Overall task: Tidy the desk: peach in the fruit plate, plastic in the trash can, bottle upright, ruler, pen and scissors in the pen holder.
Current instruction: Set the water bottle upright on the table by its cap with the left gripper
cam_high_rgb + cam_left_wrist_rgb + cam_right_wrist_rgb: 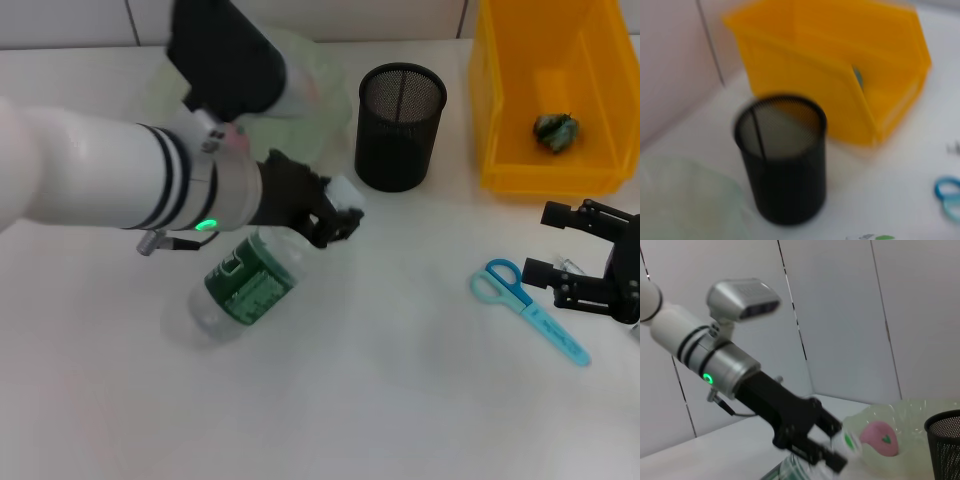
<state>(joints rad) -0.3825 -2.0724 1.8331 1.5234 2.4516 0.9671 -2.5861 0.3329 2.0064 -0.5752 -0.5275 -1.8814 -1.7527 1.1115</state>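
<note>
My left gripper (338, 218) is shut on the white-capped neck of a clear bottle (245, 285) with a green label, which tilts with its base on the desk. The right wrist view shows this grip (832, 450). My right gripper (548, 243) is open and empty, just right of the blue scissors (530, 312) lying flat. The black mesh pen holder (400, 125) stands at the back; it is empty. A pink peach (880, 437) lies in the pale green fruit plate (315, 70). Crumpled plastic (555, 130) lies in the yellow trash can (550, 180).
The trash can stands at the back right, close beside the pen holder (782, 165). The fruit plate (912, 412) sits behind my left arm, next to the holder. A white wall runs along the desk's far edge. Ruler not seen.
</note>
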